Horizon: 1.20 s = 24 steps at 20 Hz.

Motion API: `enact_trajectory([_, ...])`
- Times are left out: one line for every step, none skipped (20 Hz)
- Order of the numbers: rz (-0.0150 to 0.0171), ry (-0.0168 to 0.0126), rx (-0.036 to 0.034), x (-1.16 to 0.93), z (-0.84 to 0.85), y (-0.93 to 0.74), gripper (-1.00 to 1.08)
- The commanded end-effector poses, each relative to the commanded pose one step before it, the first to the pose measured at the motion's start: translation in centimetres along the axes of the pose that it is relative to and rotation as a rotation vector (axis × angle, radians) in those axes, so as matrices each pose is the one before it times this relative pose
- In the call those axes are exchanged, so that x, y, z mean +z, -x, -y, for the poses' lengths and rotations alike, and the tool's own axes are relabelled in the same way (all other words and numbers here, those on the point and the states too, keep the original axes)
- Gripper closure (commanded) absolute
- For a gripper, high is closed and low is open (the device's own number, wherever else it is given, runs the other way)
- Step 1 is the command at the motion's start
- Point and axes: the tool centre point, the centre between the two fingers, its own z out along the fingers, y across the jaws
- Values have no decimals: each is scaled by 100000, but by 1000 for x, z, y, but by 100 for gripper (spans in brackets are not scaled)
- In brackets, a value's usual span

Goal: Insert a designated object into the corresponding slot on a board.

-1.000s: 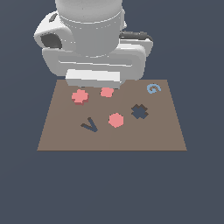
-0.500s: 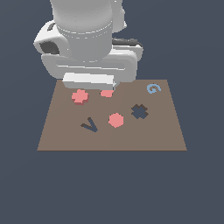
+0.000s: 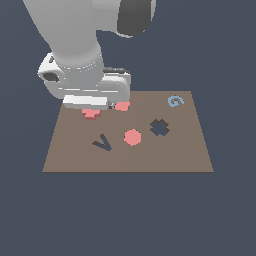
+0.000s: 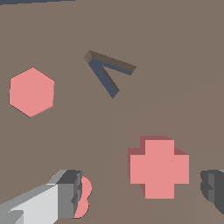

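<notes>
The salmon-pink cross (image 4: 159, 167) lies flat on the brown board (image 3: 190, 150). In the wrist view it sits between my two fingers (image 4: 70, 192), nearer the far one, with a gap on each side. My gripper (image 4: 142, 190) is open and holds nothing. In the exterior view the hand covers most of the cross (image 3: 91, 114); only its lower edge shows. The dark plus-shaped slot (image 3: 159, 127) is on the board toward the exterior view's right, well apart from the gripper.
A pink hexagon (image 3: 132, 137) (image 4: 31, 92) lies between the dark V-shaped cutout (image 3: 102, 144) (image 4: 108, 72) and the slot. A small pink rounded piece (image 3: 122, 106) (image 4: 83, 197) lies beside one finger. A light-blue G (image 3: 175, 101) is at the board's far right corner.
The arm has moved toward the exterior view's left and come down lower over the board, so the hand now covers most of the pink cross.
</notes>
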Motion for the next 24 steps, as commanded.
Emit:
enact_trajectory([71,-185,60,1561,-1218,593,-92])
enact_trajectory([38,-51,26,496,-385,179,-92])
enact_trajectory([54,-73,36,450,-349,155,-92])
enact_trajectory([38,-52,25,382,-296,131,-92])
enact_trajectory([37,-54,23,324,-249,106,-92])
enact_trajectory([0,0,0,240,-188,80,-92])
enact_trajectory([35,-57,17,205,-155,53,-92])
enact_trajectory([0,0,0,120,-96,26,-92])
enact_trajectory([31,-62,4,83,-55,-3,-92])
enact_trajectory([0,0,0,-1,-3,-29,-92])
enact_trajectory([0,0,0,-49,34,-46,-92])
enact_trajectory([0,0,0,-23,16,-17,-92])
enact_trajectory([120,2,97,34,-35,72,-92])
enact_trajectory([0,0,0,34,0,-1,-92])
enact_trajectory([0,0,0,101,-1,-4,-92])
enact_trajectory([0,0,0,168,-2,-6,-92])
enact_trajectory([0,0,0,236,-2,-8,-92])
enact_trajectory([-67,-17,-69,266,37,-11,-92])
enact_trajectory([0,0,0,354,-2,-7,-92])
enact_trajectory([0,0,0,304,-1,-4,-92])
enact_trajectory([0,0,0,237,-1,-2,-92])
enact_trajectory([0,0,0,169,0,-1,-92])
enact_trajectory([-50,-17,-45,74,25,-2,-92])
enact_trajectory([0,0,0,34,0,0,-92])
